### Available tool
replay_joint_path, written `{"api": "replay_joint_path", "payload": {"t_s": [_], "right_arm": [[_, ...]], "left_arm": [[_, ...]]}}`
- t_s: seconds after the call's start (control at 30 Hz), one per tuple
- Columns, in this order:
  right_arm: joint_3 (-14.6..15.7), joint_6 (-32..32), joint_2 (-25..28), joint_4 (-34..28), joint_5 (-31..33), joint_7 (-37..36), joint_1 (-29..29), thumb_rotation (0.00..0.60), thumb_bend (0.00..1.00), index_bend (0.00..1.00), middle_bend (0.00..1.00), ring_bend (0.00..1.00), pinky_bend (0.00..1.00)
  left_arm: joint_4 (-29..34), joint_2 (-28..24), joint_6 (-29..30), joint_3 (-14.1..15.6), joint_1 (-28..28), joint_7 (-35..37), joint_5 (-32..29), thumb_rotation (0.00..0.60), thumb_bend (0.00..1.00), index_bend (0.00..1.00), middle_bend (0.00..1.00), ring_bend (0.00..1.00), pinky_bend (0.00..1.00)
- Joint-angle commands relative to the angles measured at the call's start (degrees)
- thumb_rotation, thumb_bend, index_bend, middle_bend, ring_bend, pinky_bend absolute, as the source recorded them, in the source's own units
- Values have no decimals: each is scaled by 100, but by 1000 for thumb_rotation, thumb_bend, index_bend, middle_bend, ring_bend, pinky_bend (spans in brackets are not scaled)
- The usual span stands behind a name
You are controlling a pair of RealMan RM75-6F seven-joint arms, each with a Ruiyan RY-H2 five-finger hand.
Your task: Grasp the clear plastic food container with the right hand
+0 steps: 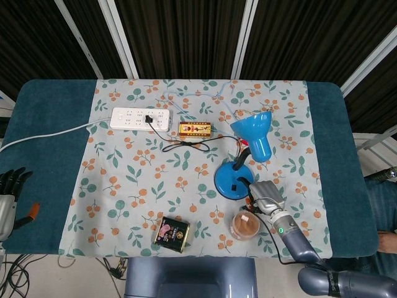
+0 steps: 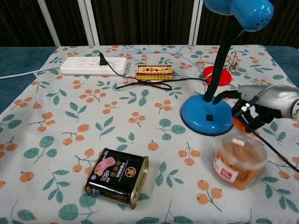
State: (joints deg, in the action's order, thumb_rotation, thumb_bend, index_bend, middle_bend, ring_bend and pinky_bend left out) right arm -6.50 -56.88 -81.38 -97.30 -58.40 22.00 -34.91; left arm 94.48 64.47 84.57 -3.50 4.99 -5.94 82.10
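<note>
Chest view is showing the clear plastic food container (image 2: 239, 161) sitting near the front edge of the table (image 1: 43, 124), toward its right corner, tilted so its lid is facing partly toward the camera, with brown contents and a red-and-white label visible through the wall.

- Right hand (image 2: 261, 105): hovering just above and behind the container, beside the base of the blue desk lamp (image 2: 208, 119). One finger is pointing sideways over the lamp base; whether any finger is touching the lid I cannot tell. Nothing is lifted clear of the table, so the hand is reading as holding nothing.
- Same hand (image 1: 267, 197) and container (image 1: 246, 225) in the head view: the hand is lying between the lamp base and the container, not wrapped around it.
- Left hand (image 1: 7, 192): idling beyond the left edge of the table, fingers apart, gripping nothing.
- Other stock: a black tin (image 2: 117, 178) near the front edge; a white power strip (image 2: 93, 66) and a small yellow box (image 2: 153, 71) toward the back edge.

Step in hand, as judged: the release, with the right hand withdrawing. The next move is calling for drawing the right hand away, leaving the container on the table, without knocking the lamp base.
</note>
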Motion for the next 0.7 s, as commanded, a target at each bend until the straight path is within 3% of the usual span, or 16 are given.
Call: {"api": "replay_joint_path", "payload": {"t_s": [0.03, 0.2, 0.37, 0.67, 0.7], "right_arm": [[-50, -171, 346, -369, -56, 13, 95, 600, 554, 144, 472, 520, 1000], [103, -195, 935, -882, 159, 466, 107, 600, 427, 104, 317, 366, 1000], [334, -713, 1194, -1100, 24, 922, 313, 600, 346, 104, 199, 243, 1000], [956, -2566, 1229, -339, -1945, -95, 1553, 600, 289, 103, 101, 148, 1000], [1000, -2713, 1239, -245, -2030, -193, 1677, 600, 289, 103, 98, 143, 925]], "left_arm": [[2, 0, 4, 1, -1, -4, 4, 600, 341, 144, 71, 47, 102], [9, 0, 9, 5, -5, -17, 7, 600, 341, 144, 72, 47, 102], [10, -1, 12, 3, -8, -21, 1, 600, 342, 144, 72, 47, 102], [21, 2, 30, 12, -14, -50, 23, 600, 342, 145, 72, 47, 102], [23, 2, 35, 14, -16, -54, 29, 600, 342, 145, 72, 47, 102]]}}
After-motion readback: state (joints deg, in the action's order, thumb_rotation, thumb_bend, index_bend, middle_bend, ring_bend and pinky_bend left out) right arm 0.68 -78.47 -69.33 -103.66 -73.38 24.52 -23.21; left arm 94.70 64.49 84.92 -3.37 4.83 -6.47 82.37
